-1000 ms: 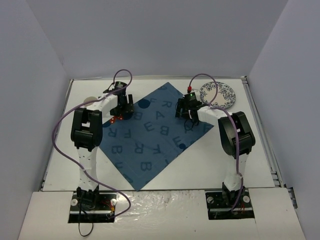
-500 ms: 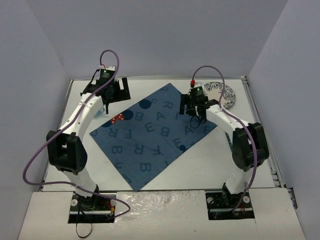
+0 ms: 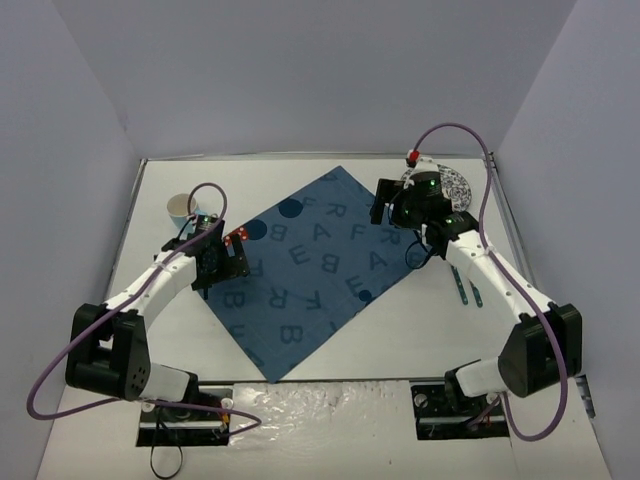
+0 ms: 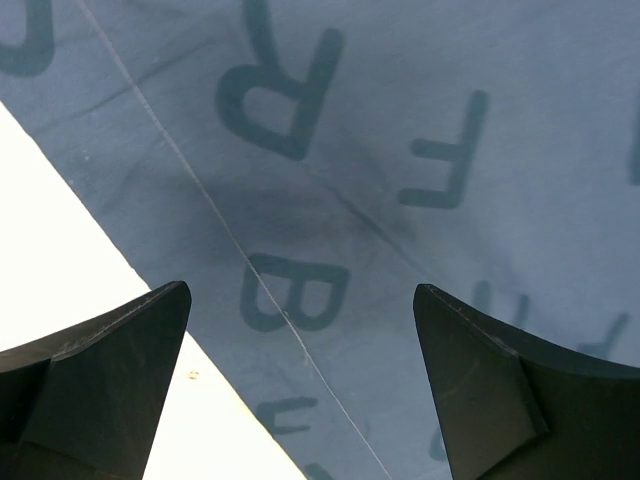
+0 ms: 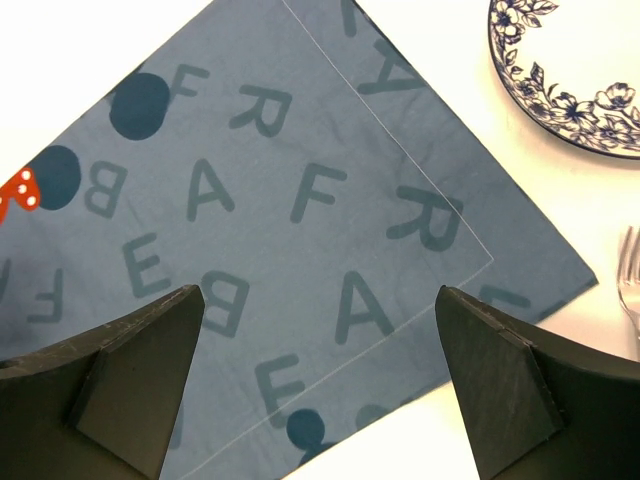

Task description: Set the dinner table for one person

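Both the left fingers and the right fingers stand apart, empty, above the blue placemat on the white surface, with the flowered plate just beyond the right ones, toward the far-right corner.

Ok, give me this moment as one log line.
left gripper: jaws open, over placemat edge | right gripper: jaws open, over placemat | plate: off placemat, far right | cup: far left
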Robot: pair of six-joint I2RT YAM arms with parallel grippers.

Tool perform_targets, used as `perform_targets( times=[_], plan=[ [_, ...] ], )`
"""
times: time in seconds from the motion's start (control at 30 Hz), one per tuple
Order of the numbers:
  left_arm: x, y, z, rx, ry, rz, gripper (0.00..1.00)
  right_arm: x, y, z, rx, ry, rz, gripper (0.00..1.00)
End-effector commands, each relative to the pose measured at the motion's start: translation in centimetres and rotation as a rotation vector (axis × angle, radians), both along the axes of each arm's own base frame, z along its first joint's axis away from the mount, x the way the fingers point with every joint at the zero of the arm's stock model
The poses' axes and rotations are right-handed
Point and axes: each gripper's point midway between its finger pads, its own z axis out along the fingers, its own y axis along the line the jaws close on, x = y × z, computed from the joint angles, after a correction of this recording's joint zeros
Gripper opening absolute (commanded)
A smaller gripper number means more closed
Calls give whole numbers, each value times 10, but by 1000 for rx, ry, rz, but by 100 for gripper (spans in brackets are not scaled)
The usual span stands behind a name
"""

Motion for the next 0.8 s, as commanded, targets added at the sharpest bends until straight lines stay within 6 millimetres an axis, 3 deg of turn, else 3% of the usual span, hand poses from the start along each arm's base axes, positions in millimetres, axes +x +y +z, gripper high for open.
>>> perform_targets(
  times=[0.0, 0.07, 0.2, 0.77],
  plan=[
    [37, 5, 21, -27, -188, 79, 91, -6, -4, 35, 40, -105, 2, 98],
    [39, 8, 4, -29, -143, 87, 91, -11, -8, 38, 42, -117, -3, 98],
    [52, 10, -8, -19, -129, 85, 91, -18, -13, 31, 47, -104, -11, 98],
    [87, 39, -40, 12, -61, 138, 91, -22, -25, 26, 76, -96, -44, 98]
  ],
)
